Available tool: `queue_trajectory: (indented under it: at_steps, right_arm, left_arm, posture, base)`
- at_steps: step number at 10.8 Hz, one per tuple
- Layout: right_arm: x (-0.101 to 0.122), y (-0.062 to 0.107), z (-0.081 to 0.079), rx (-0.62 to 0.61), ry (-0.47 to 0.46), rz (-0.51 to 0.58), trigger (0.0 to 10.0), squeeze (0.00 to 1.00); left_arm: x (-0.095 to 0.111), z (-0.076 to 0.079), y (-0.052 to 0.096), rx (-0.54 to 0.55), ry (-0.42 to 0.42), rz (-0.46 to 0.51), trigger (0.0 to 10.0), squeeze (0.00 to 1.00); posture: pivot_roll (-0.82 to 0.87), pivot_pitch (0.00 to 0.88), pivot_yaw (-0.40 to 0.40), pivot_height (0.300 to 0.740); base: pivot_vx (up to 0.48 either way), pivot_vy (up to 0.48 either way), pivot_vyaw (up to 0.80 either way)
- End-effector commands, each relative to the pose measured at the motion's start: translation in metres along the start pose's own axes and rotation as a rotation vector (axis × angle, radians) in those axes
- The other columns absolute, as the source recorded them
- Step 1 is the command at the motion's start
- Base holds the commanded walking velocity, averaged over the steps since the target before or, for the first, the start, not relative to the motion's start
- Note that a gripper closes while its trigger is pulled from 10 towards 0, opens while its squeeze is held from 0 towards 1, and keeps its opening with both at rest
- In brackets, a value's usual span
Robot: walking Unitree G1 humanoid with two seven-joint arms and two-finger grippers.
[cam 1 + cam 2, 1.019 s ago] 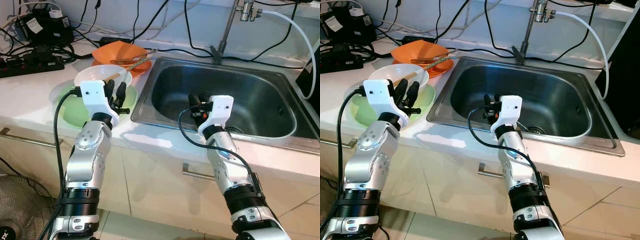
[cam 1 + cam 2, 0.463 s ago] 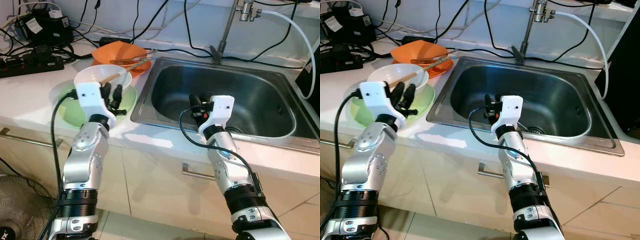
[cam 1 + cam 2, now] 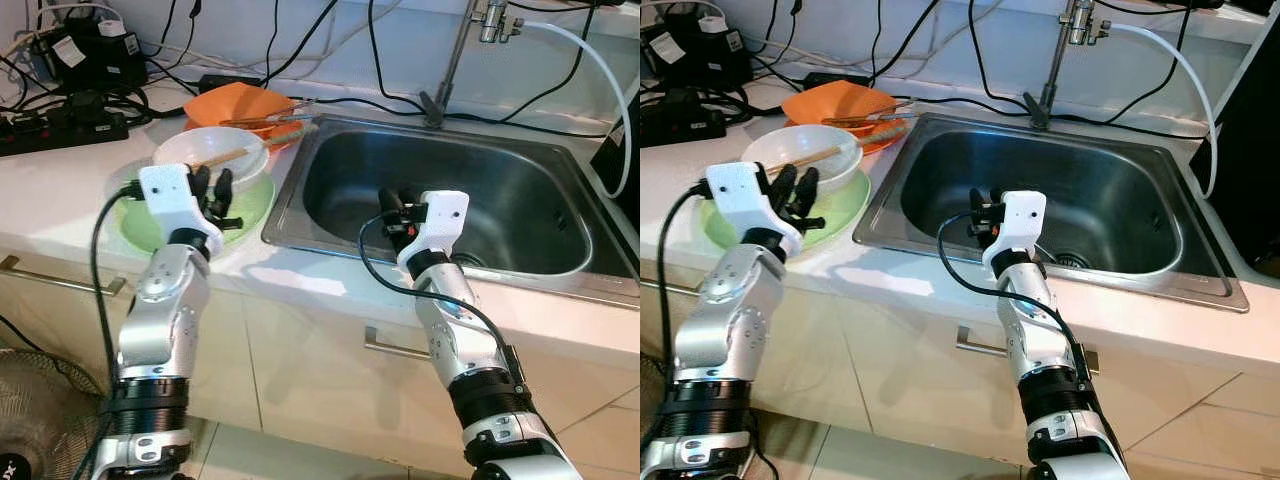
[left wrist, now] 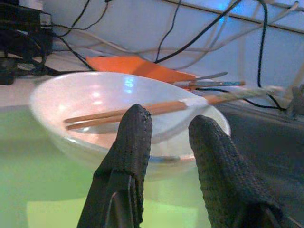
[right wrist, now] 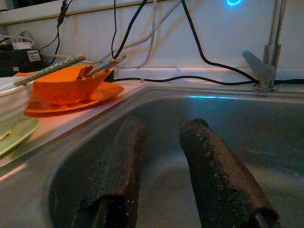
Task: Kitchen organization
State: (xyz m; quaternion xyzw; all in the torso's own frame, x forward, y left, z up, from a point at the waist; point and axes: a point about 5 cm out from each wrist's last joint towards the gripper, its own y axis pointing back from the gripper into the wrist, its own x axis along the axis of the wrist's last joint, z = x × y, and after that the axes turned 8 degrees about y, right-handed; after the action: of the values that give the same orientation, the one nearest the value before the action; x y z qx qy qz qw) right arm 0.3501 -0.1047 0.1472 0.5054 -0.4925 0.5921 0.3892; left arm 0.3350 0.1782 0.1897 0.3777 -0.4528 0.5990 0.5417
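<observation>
I see a white kitchen counter (image 3: 60, 190) running across the head camera's frame, with a steel sink (image 3: 450, 190) set into it at centre right. At the upper left of the frame, a white bowl (image 3: 205, 150) sits on a pale green plate (image 3: 250, 200), and a pair of wooden chopsticks (image 3: 235, 152) rests across the bowl, the tips sticking out past its rim toward the sink. Just behind it, an orange bowl (image 3: 235, 100) sits on an orange plate (image 3: 872, 139) with more chopsticks (image 3: 865, 118) laid across it. My left gripper (image 3: 208, 192) hovers over the green plate, just in front of the white bowl; in the left wrist view its fingers (image 4: 130, 152) are parted narrowly, holding nothing, with the bowl's near wall right beyond them. My right gripper (image 3: 393, 208) hangs over the left part of the sink basin, near the middle of the frame; its fingers (image 5: 216, 171) are also slightly apart and empty. A faucet (image 3: 455, 55) rises behind the sink at the top of the frame with a white hose (image 3: 600, 60) curving off to the right. Black cables and a power strip (image 3: 60, 125) crowd the upper left corner. Cabinet drawers (image 3: 340, 350) with metal handles fill the lower part of the frame.
</observation>
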Motion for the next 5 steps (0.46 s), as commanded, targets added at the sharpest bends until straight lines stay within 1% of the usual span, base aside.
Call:
queue_trajectory:
  at_steps: [1, 2, 4, 5]
  right_arm:
    - [0.005, -0.004, 0.001, -0.001, 0.011, 0.016, 10.0, 0.0]
    - [0.005, -0.004, 0.001, 0.0, 0.011, 0.017, 10.0, 0.0]
    - [0.005, -0.004, 0.001, 0.0, 0.011, 0.018, 10.0, 0.0]
    - [0.005, -0.005, 0.001, -0.001, 0.011, 0.019, 10.0, 0.0]
  left_arm:
    - [-0.006, -0.011, 0.003, 0.051, -0.006, -0.035, 10.0, 0.0]
    - [-0.004, -0.017, 0.003, 0.08, -0.006, -0.028, 10.0, 0.0]
    - [0.003, -0.025, 0.003, 0.11, -0.018, -0.003, 10.0, 0.0]
    - [0.01, -0.035, 0.003, 0.144, -0.034, 0.016, 10.0, 0.0]
  posture:
    - [0.22, 0.001, -0.033, 0.74]
    - [0.22, 0.0, -0.033, 0.74]
    - [0.22, 0.0, -0.034, 0.74]
    - [0.22, 0.0, -0.033, 0.74]
  base:
    - [0.0, 0.0, 0.0]
    - [0.0, 0.0, 0.0]
    - [0.0, 0.0, 0.0]
    - [0.0, 0.0, 0.0]
